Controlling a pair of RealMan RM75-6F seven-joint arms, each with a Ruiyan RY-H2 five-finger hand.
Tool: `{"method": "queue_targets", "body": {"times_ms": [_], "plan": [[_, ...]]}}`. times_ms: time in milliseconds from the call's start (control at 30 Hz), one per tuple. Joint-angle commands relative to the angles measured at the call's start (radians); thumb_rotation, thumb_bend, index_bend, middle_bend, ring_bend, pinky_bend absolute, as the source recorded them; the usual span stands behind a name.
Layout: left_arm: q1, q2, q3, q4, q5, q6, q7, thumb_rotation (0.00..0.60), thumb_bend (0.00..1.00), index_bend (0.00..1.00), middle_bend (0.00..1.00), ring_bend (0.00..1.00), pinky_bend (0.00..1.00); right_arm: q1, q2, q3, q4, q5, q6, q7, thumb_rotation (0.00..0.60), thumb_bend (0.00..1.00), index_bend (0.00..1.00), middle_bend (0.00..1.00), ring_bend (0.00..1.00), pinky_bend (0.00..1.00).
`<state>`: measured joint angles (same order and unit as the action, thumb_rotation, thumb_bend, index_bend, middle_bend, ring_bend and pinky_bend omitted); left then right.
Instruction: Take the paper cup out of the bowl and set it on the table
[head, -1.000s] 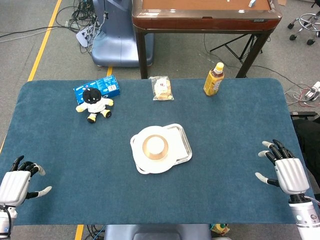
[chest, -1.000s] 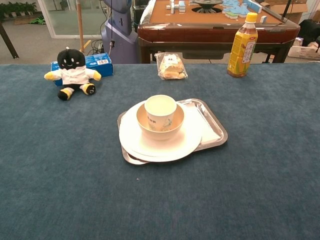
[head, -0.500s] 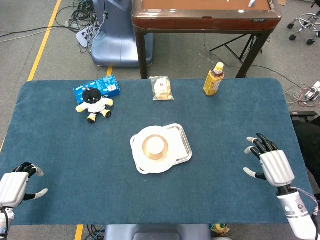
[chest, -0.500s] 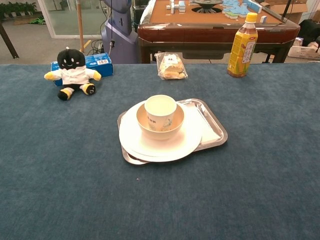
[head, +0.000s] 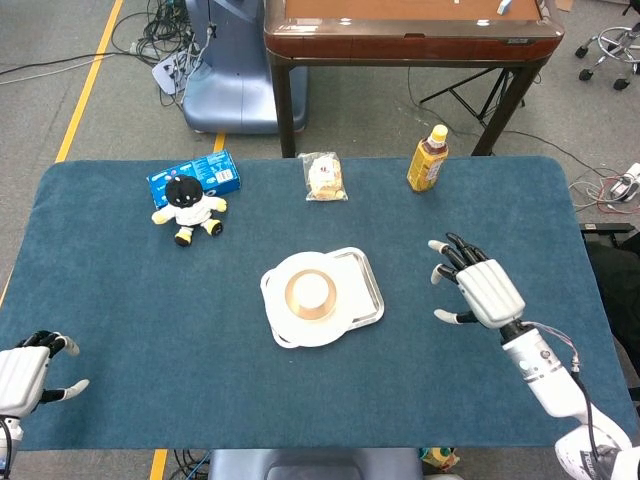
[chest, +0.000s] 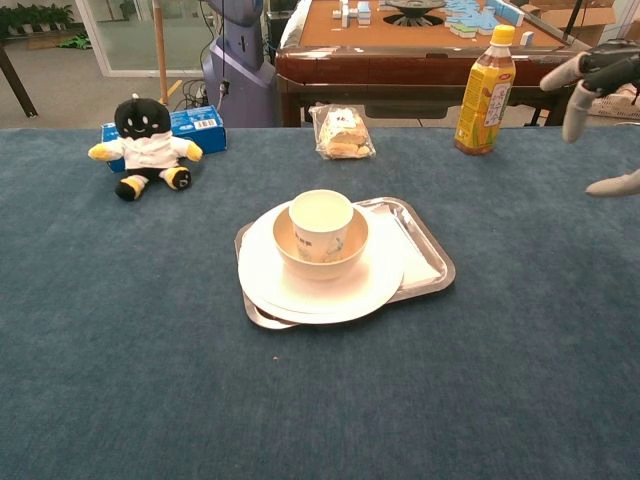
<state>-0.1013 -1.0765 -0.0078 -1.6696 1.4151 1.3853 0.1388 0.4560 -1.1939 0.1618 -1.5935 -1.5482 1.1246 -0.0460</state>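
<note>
A white paper cup (head: 311, 290) (chest: 321, 224) stands upright inside a tan bowl (head: 294, 298) (chest: 352, 245). The bowl sits on a white plate (head: 285, 320) (chest: 300, 290), which lies on a metal tray (head: 366, 290) (chest: 425, 260) at the table's middle. My right hand (head: 478, 282) (chest: 596, 90) hovers open to the right of the tray, fingers spread, holding nothing. My left hand (head: 28, 370) is low at the table's front left corner, open and empty, far from the cup.
A black-and-white plush toy (head: 187, 205) (chest: 145, 145) lies in front of a blue box (head: 218, 170) at the back left. A snack bag (head: 325, 176) (chest: 343, 133) and a yellow drink bottle (head: 428, 160) (chest: 484, 90) stand along the back edge.
My right hand has moved up and leftward from the front right edge toward the tray and now shows in the chest view. My left hand has slid slightly down and outward.
</note>
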Motion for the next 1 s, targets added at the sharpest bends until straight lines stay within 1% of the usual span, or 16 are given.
{"method": "queue_targets", "body": {"times_ms": [33, 133, 333, 567, 667, 900, 1000], "plan": [[0.001, 0.003, 0.002, -0.003, -0.003, -0.003, 0.002, 0.6, 0.02, 0.47, 0.41, 0.27, 0.37, 0.059, -0.036, 0.03, -0.001, 0.03, -0.059, -0.084, 0.6, 0.2, 0.47, 0.14, 0.04, 0.17], [0.001, 0.005, 0.003, -0.006, -0.004, -0.005, 0.006, 0.6, 0.02, 0.47, 0.41, 0.27, 0.37, 0.101, -0.062, 0.045, 0.001, 0.055, -0.096, -0.137, 0.6, 0.21, 0.47, 0.13, 0.04, 0.16], [0.003, 0.009, 0.001, -0.009, -0.008, -0.003, 0.004, 0.6, 0.02, 0.47, 0.41, 0.28, 0.37, 0.176, -0.125, 0.066, 0.026, 0.096, -0.147, -0.231, 0.6, 0.28, 0.47, 0.12, 0.03, 0.16], [0.004, 0.013, 0.001, -0.012, -0.012, -0.006, 0.005, 0.6, 0.02, 0.47, 0.41, 0.28, 0.37, 0.238, -0.18, 0.067, 0.06, 0.124, -0.19, -0.285, 0.6, 0.36, 0.5, 0.11, 0.0, 0.13], [0.004, 0.015, 0.001, -0.014, -0.015, -0.008, 0.006, 0.6, 0.02, 0.47, 0.41, 0.28, 0.37, 0.272, -0.206, 0.059, 0.085, 0.117, -0.213, -0.307, 0.6, 0.39, 0.51, 0.1, 0.0, 0.12], [0.005, 0.018, -0.002, -0.013, -0.022, -0.008, 0.001, 0.6, 0.02, 0.47, 0.41, 0.28, 0.38, 0.323, -0.263, 0.035, 0.157, 0.073, -0.215, -0.341, 0.6, 0.38, 0.51, 0.09, 0.0, 0.11], [0.005, 0.019, -0.003, -0.012, -0.024, -0.009, -0.001, 0.6, 0.02, 0.47, 0.41, 0.28, 0.38, 0.339, -0.29, 0.029, 0.187, 0.059, -0.207, -0.346, 0.6, 0.3, 0.51, 0.08, 0.0, 0.11]]}}
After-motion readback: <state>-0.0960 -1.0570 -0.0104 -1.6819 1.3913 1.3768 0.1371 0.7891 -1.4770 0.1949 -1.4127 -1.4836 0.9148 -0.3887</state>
